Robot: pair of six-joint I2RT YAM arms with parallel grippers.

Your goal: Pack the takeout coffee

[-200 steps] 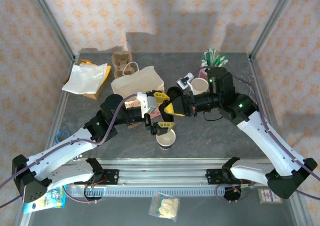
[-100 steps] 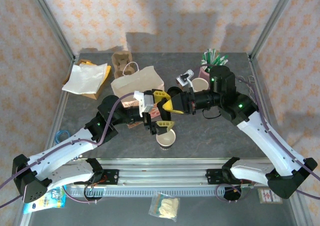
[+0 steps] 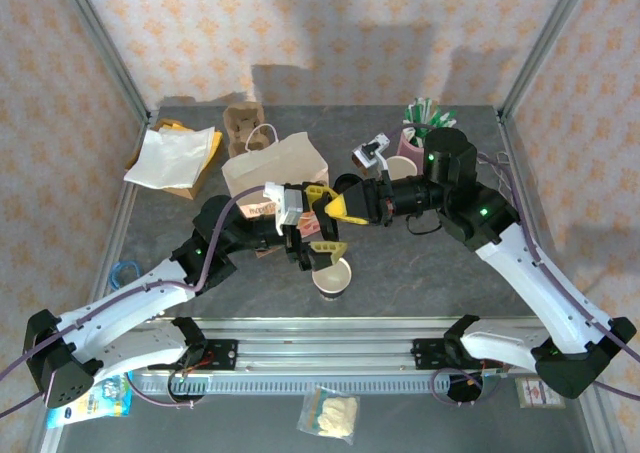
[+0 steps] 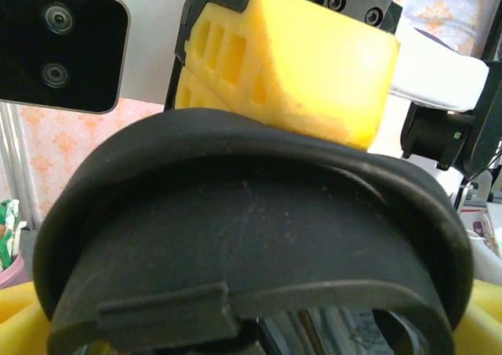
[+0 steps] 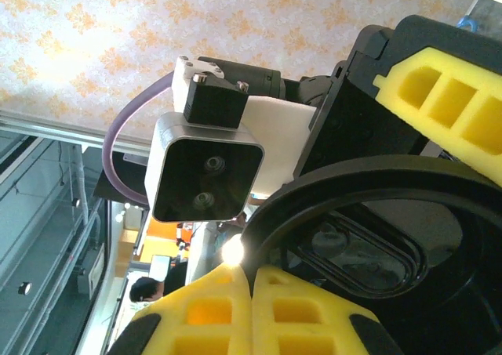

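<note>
The paper cup [image 3: 332, 276] of the takeout coffee stands open-topped on the table near the front. Its round black lid [image 3: 342, 185] hangs in the air above and behind it. My right gripper [image 3: 340, 208] is shut on the lid's rim, its yellow fingers [image 5: 235, 308] pressed together at the lid [image 5: 369, 214] edge. My left gripper [image 3: 322, 219] is open wide, one yellow finger on each side of the lid [image 4: 251, 237]. Whether its pads touch the lid I cannot tell. The right gripper's yellow finger [image 4: 290, 73] shows just behind the lid.
A brown paper bag [image 3: 275, 163] lies behind the grippers. A pink cup of straws [image 3: 418, 125] stands at the back right, a pulp cup tray [image 3: 242, 123] at the back, and white napkins [image 3: 175, 158] at the back left.
The right arm has raised the lid a little between the left gripper's fingers. The left gripper has drawn back a little and its fingers have narrowed slightly.
</note>
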